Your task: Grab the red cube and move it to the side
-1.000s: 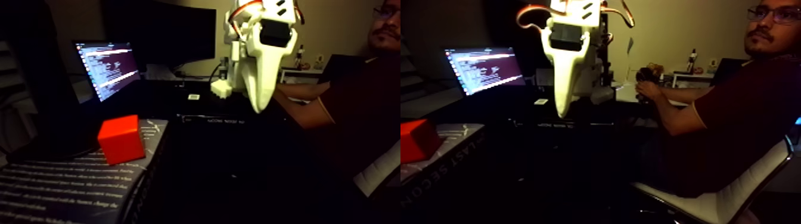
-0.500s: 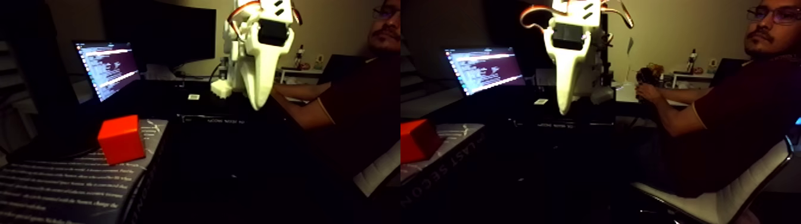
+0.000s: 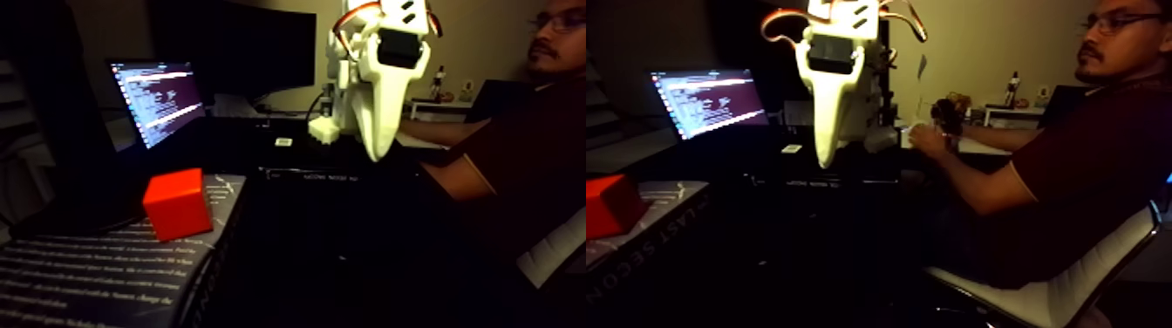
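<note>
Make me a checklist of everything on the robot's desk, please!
Surface: dark desk, mostly in shadow; a book with printed text lies at the left of the fixed view.
Job's things: the red cube sits on the book, untouched.
Clutter: lit laptop, dark monitor.
Grippers: the white gripper hangs in the air, right of the cube and apart from it, holding nothing; open or shut, cannot tell.
Cables: orange wire loops at the arm's top.
Surroundings: a seated person on a white chair, hands at the desk.

white arm hangs high over the dark table, gripper point(image 3: 378, 157) pointing straight down, its long tapered finger point(image 3: 382, 113) ending in a tip; whether it's parted or closed, can't make out.
</note>
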